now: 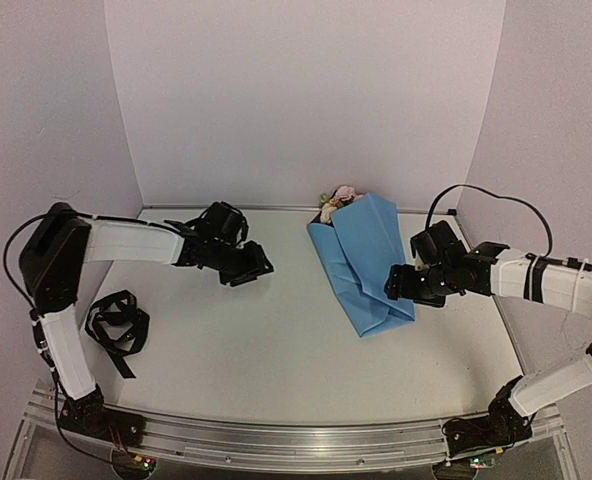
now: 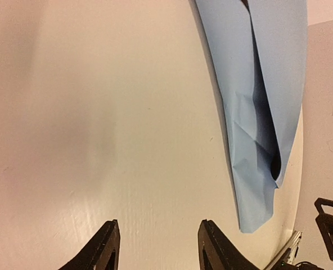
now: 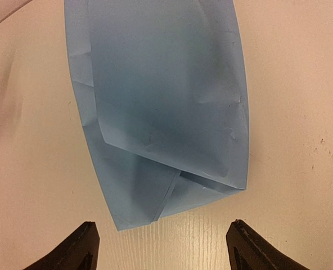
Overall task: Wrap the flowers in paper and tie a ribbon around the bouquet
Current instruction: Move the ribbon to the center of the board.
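The light blue paper [image 1: 364, 262] lies folded into a long bundle on the table, at the back and right of centre. Pale flowers [image 1: 338, 203] poke out of its far end. The paper's near end [image 3: 161, 112] lies just ahead of my right gripper [image 3: 162, 225], which is open and empty. In the top view that gripper [image 1: 396, 284] is at the bundle's right edge. My left gripper [image 2: 159, 225] is open with bare table between its fingers, and the paper [image 2: 256, 101] lies off to its right. It [image 1: 251, 269] hovers left of the bundle. The black ribbon [image 1: 116, 325] lies in a loose heap at the far left.
White walls close in the table at the back and on both sides. An aluminium rail [image 1: 276, 440] runs along the near edge between the arm bases. A black cable [image 1: 476, 192] loops above the right arm.
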Controlling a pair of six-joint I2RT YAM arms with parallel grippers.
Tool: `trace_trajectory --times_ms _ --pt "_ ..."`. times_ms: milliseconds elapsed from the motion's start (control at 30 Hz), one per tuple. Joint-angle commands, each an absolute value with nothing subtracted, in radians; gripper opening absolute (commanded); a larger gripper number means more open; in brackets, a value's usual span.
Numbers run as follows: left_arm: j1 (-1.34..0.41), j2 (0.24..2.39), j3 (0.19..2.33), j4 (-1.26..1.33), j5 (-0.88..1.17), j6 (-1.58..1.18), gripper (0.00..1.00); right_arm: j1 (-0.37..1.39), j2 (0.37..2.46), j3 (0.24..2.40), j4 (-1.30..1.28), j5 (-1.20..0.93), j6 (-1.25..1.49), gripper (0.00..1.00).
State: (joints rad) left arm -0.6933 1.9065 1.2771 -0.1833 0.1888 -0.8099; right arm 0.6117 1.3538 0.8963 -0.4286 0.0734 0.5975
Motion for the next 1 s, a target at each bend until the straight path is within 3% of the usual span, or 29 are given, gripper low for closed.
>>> trace_trajectory --times_ms 0,267,467,600,733,967 --pt "-0.695 1.612 1.065 -0.275 -0.067 -0.872 0.5 0.612 1.304 0.91 -0.428 0.087 0.579 0.81" --pt "-0.697 1.18 0.732 -0.556 -0.289 -1.14 0.5 0.642 1.288 0.921 -0.425 0.084 0.595 0.8" --pt "-0.696 0.99 0.61 -0.744 -0.383 -1.31 0.51 0.691 1.312 0.94 -0.413 0.086 0.607 0.8" --pt "-0.696 0.986 0.58 -0.828 -0.465 -1.385 0.52 0.719 1.34 0.958 -0.395 0.076 0.621 0.79" --pt "-0.693 1.052 0.572 -0.837 -0.508 -1.414 0.59 0.749 1.366 0.963 -0.373 0.067 0.636 0.79" --pt "-0.563 1.169 0.518 -0.647 -0.459 -1.317 0.68 0.775 1.379 0.953 -0.348 0.052 0.648 0.78"
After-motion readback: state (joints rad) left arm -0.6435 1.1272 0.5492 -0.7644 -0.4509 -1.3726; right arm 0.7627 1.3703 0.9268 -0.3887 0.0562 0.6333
